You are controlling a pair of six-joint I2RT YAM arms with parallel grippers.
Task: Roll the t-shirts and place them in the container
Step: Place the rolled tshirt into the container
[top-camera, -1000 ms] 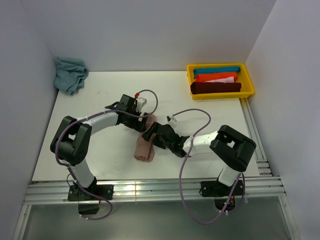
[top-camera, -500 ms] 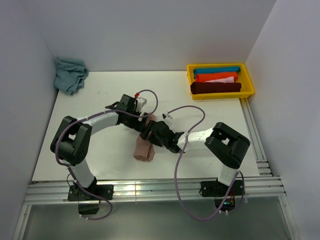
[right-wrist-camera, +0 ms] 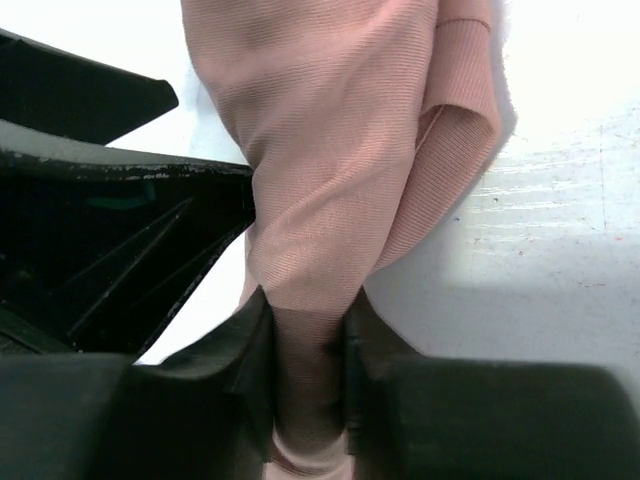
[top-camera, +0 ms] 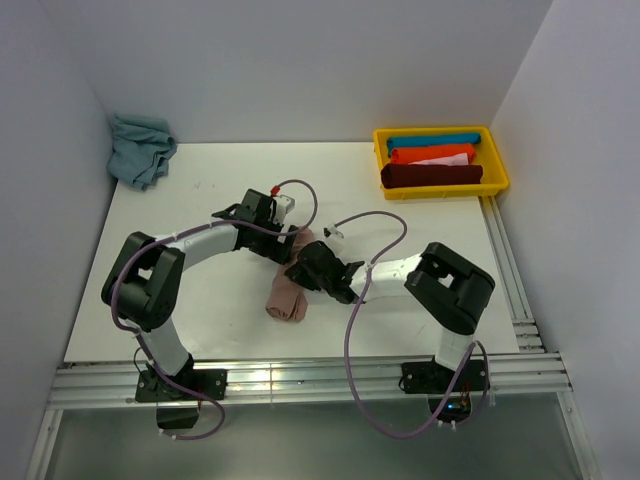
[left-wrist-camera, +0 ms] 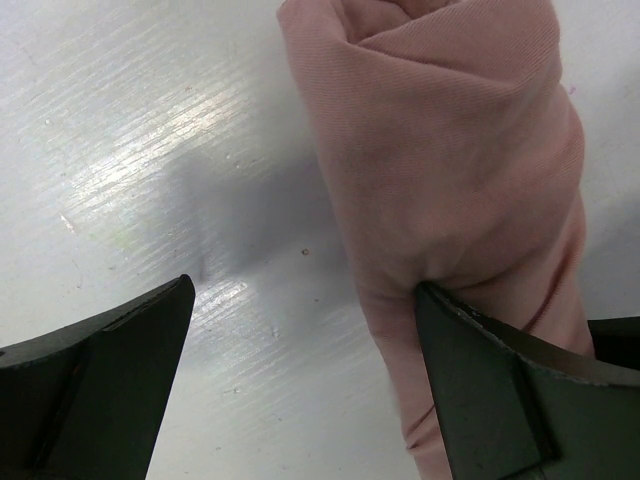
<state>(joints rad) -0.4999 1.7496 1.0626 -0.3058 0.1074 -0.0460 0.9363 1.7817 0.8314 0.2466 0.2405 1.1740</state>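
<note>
The right hand (right-wrist-camera: 305,330) pinches the whole width of the rolled pink t-shirt (right-wrist-camera: 330,150) while the left hand (left-wrist-camera: 305,300) gapes beside it, so lifting would probably keep it rolled.

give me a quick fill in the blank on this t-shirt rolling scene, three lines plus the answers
1. The right gripper is shut on the rolled dusty pink cloth t-shirt, while the left gripper is ____.
2. Other rolled shirts lie in a ____ plastic tray.
3. The crumpled blue-green cloth lies in the white table's far ____ corner.

Missing words: open; yellow; left
</note>
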